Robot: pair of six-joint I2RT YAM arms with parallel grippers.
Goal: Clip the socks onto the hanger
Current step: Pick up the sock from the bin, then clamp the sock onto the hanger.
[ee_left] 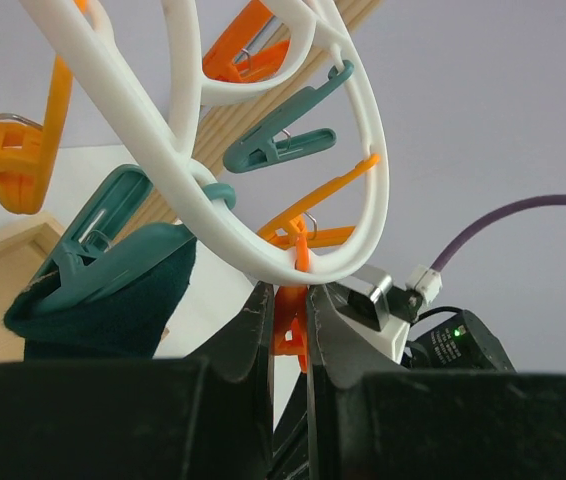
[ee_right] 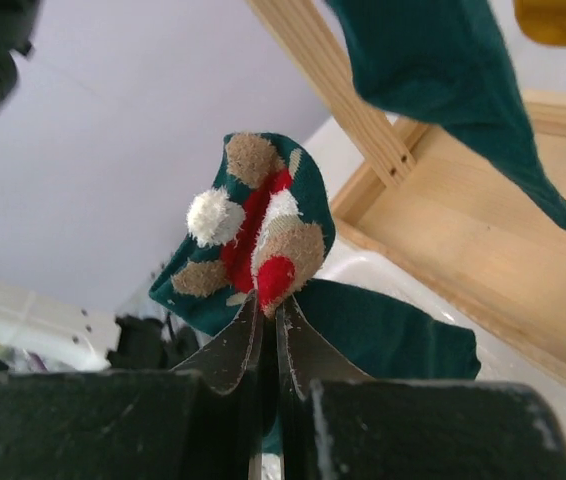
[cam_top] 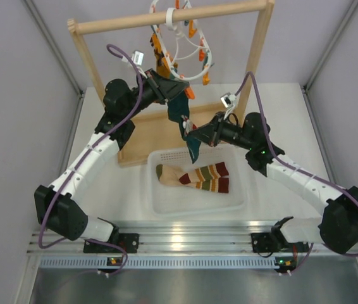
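**Clipping socks**
Your left gripper [ee_left: 286, 298] clamps an orange clip [ee_left: 289, 335] under the hanger [ee_left: 368, 140]; beside it one teal sock [ee_left: 113, 305] hangs clipped. Below the hanger, your right gripper [ee_right: 268, 300] pinches the other teal sock [ee_right: 263, 215]; striped socks [cam_top: 195, 176] lie lower still.

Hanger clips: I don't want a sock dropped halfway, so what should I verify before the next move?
1. The right gripper is shut on the second teal sock: ok.
2. The left gripper pinches an orange clip under the hanger: ok.
3. That clip's mouth is open wide enough for a sock: cannot tell.
4. The first teal sock hangs from a teal clip: ok.
5. The second teal sock is raised to the orange clip: not ok, it is lower and to the side.
6. The striped socks lie in the basket: ok.
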